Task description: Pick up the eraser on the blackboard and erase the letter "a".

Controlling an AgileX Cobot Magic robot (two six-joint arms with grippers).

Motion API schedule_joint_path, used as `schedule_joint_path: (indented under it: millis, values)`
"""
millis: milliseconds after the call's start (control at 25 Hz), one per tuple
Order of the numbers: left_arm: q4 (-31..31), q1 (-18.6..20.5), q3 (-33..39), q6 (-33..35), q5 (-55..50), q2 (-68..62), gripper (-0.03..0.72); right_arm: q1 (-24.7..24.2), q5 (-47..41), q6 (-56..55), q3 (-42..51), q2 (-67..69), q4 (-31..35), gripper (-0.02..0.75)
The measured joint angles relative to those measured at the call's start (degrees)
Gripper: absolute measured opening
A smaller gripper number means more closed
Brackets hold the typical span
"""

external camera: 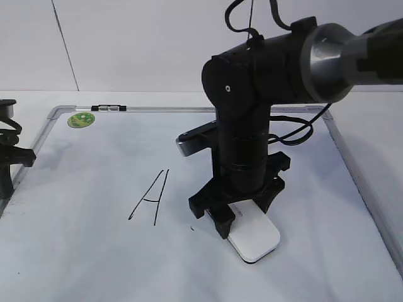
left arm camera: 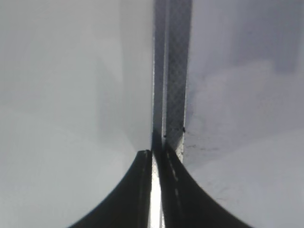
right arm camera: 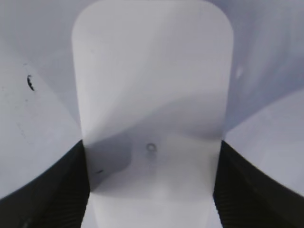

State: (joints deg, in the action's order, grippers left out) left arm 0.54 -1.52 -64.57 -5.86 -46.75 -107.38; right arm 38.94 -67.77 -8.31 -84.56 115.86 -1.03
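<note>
The white eraser (external camera: 255, 239) lies flat on the blackboard (external camera: 94, 258), right of the middle. My right gripper (external camera: 242, 212) points straight down and is shut on the eraser's far end. In the right wrist view its black fingers (right arm camera: 152, 161) press both long sides of the eraser (right arm camera: 152, 80). A whole letter "a" shows. A small black mark (external camera: 192, 228) sits just left of the eraser, and it also shows in the right wrist view (right arm camera: 29, 82). My left gripper (left arm camera: 154, 159) is shut and empty over the board's left frame (left arm camera: 173, 95).
A tall capital "A" (external camera: 150, 198) is drawn left of the eraser. A round green sticker (external camera: 80, 119) sits at the board's far left corner. The silver frame (external camera: 362, 182) runs along the right side. My left arm (external camera: 9, 154) rests at the left edge.
</note>
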Motion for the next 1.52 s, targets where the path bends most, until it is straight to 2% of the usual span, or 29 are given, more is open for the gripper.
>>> schedule_joint_path:
  millis: [360, 640, 1520]
  values:
    - [0.0, 0.0, 0.0, 0.0, 0.0, 0.0, 0.030, 1.9, -0.4, 0.9, -0.1, 0.0, 0.6, 0.561]
    - [0.0, 0.0, 0.0, 0.0, 0.0, 0.0, 0.030, 3.6, -1.2, 1.6, -4.3, 1.0, 2.8, 0.561]
    - [0.0, 0.0, 0.0, 0.0, 0.0, 0.0, 0.030, 3.7, -1.9, 1.8, -6.0, 3.6, 2.0, 0.561]
